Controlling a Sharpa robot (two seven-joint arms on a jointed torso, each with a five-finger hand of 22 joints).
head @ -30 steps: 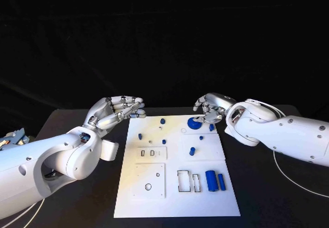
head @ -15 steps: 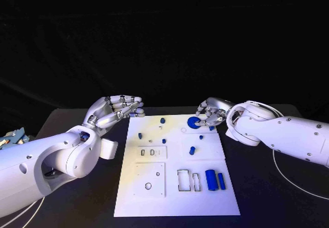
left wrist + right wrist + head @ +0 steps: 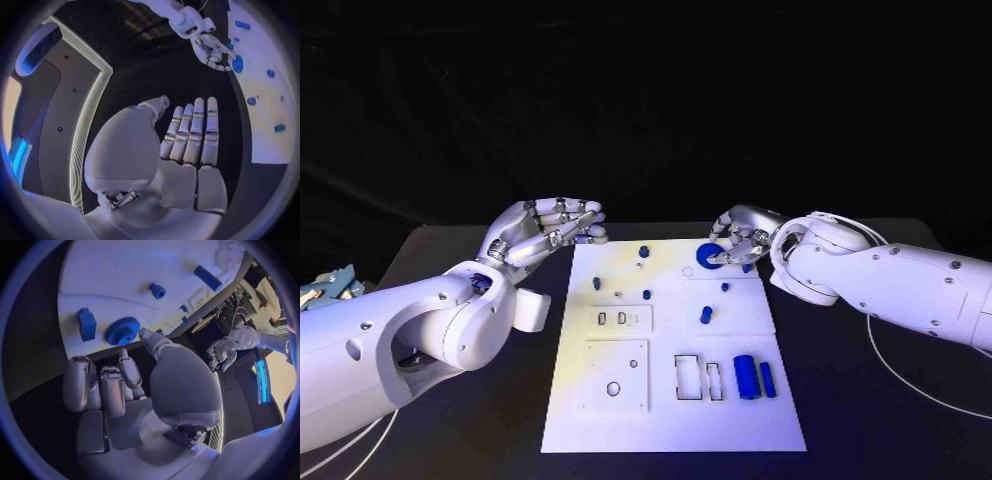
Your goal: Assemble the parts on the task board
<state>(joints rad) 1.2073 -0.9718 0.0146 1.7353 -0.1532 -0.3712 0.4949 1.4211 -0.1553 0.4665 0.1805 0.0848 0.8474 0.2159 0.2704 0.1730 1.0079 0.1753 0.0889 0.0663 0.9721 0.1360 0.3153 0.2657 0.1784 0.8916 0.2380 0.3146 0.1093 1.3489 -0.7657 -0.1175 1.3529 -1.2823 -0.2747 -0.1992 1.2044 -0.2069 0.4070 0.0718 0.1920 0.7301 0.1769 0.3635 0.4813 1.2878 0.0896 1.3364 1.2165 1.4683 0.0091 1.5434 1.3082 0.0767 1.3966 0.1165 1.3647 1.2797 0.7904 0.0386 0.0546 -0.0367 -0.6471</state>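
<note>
Up at the top right of the white board, the right hand hangs over a blue gear; whether its fingers actually grip the gear is unclear. Left of the board, the left hand hovers empty, fingers partly curled and loosely apart.

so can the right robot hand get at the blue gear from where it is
Probably yes. The right robot hand sits right at the blue gear near the task board's far edge, and the right wrist view shows nothing between its fingertips and the gear.
</note>
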